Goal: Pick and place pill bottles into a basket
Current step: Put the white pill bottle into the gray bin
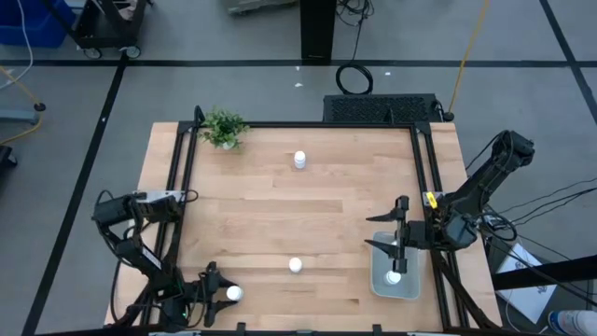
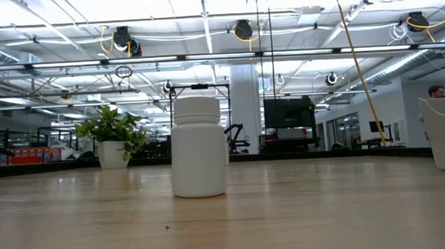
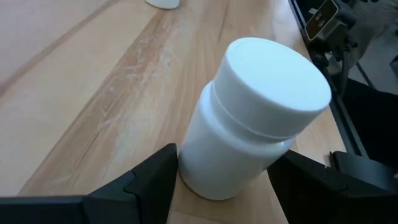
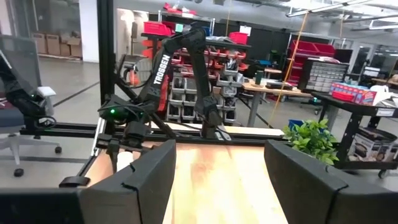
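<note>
Four pill bottles show on the worktop (image 1: 326, 215), seen from above. One bottle (image 1: 233, 293) stands between the fingers of the left pincer (image 1: 213, 295), near the front left corner. In the left wrist view this bottle (image 3: 249, 118) sits upright between the two dark fingers (image 3: 149, 186), whose tips stand beside its base; the fingers are apart, and whether they press it cannot be told. A second bottle (image 1: 296, 265) stands a little beyond that pincer, toward the worktop's middle. A third bottle (image 1: 299, 160) stands well apart from both pincers, near the one small potted plant (image 1: 223, 128). The fourth bottle (image 1: 394, 277) lies inside the one basket (image 1: 381, 285), directly under the right pincer (image 1: 395, 245), which hangs above the basket with its fingers apart, holding nothing.
</note>
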You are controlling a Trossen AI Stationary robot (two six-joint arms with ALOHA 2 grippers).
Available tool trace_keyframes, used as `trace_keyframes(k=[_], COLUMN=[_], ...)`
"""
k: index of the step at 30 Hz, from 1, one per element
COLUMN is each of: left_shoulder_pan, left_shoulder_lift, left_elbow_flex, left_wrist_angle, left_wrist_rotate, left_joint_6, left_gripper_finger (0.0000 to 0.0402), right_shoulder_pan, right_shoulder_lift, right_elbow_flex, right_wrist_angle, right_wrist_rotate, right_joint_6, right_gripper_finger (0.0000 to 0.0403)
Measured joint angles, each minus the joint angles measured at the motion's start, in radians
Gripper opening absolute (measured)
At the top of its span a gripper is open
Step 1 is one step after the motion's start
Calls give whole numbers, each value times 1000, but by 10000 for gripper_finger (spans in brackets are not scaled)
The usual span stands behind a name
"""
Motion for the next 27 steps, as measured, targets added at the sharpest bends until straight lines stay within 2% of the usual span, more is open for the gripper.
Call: trace_keyframes(k=[20, 23, 27], left_shoulder_pan=[41, 42, 49], left_shoulder_lift=[6, 6, 6], left_elbow_flex=[6, 6, 6], left_wrist_angle=[-3, -2, -2], left_wrist_rotate=[13, 8, 2], left_joint_6=[53, 62, 63], left_gripper_finger=[248, 231, 184], right_shoulder_pan=[-1, -1, -1], right_shoulder_lift=[0, 0, 0], right_elbow_flex=[0, 0, 0], right_wrist_angle=[0, 0, 0], right_wrist_rotate=[3, 3, 3], right_joint_6=[1, 1, 2], right_gripper_finger=[238, 238, 238])
